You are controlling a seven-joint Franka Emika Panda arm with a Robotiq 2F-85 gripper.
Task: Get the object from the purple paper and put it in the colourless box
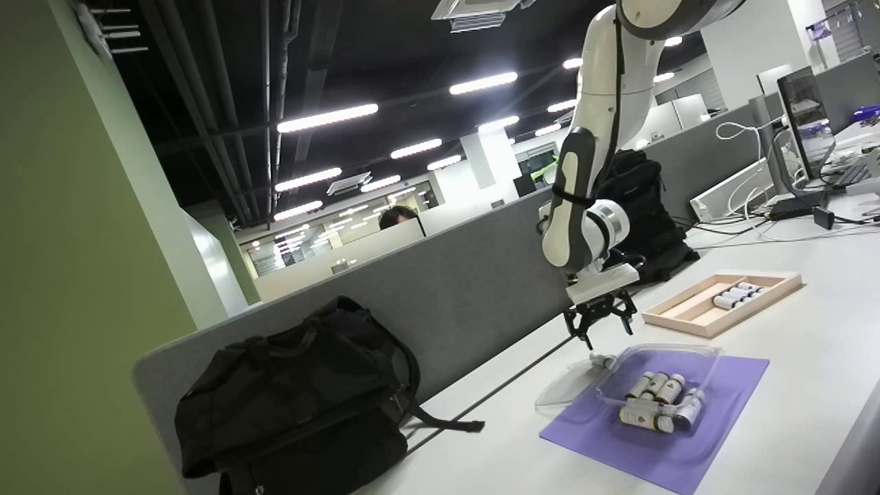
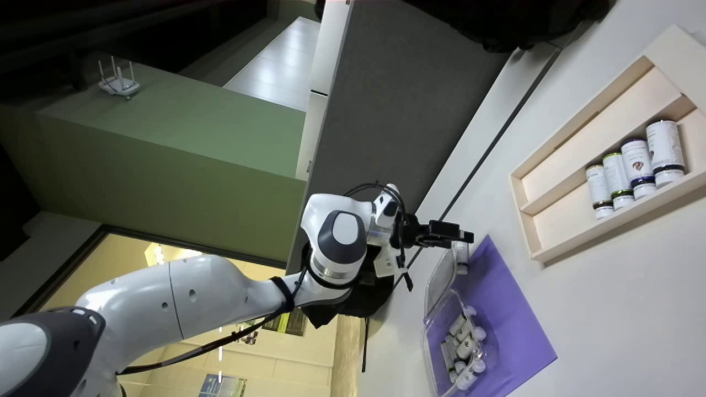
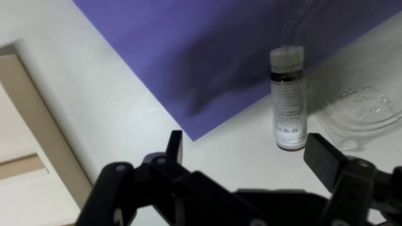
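A small white-capped bottle (image 1: 603,359) lies at the edge of the purple paper (image 1: 746,375), its cap end over the sheet. In the wrist view the bottle (image 3: 289,103) has a white label, and its base is near the right finger. My gripper (image 3: 246,149) is open and empty, above the table close to this bottle. In an exterior view the gripper (image 2: 452,239) hides part of the bottle (image 2: 462,259). The colourless box (image 1: 677,346) stands open on the purple paper and holds several bottles. In an exterior view the box (image 2: 423,342) also shows on the paper (image 2: 518,336).
A clear lid or flap (image 1: 567,388) lies beside the box and the bottle. A wooden tray (image 1: 760,309) holds several bottles; it also shows in the wrist view (image 3: 40,119). A grey partition (image 1: 495,265) runs behind the table. A black bag (image 1: 295,392) and a backpack (image 1: 639,213) stand along it.
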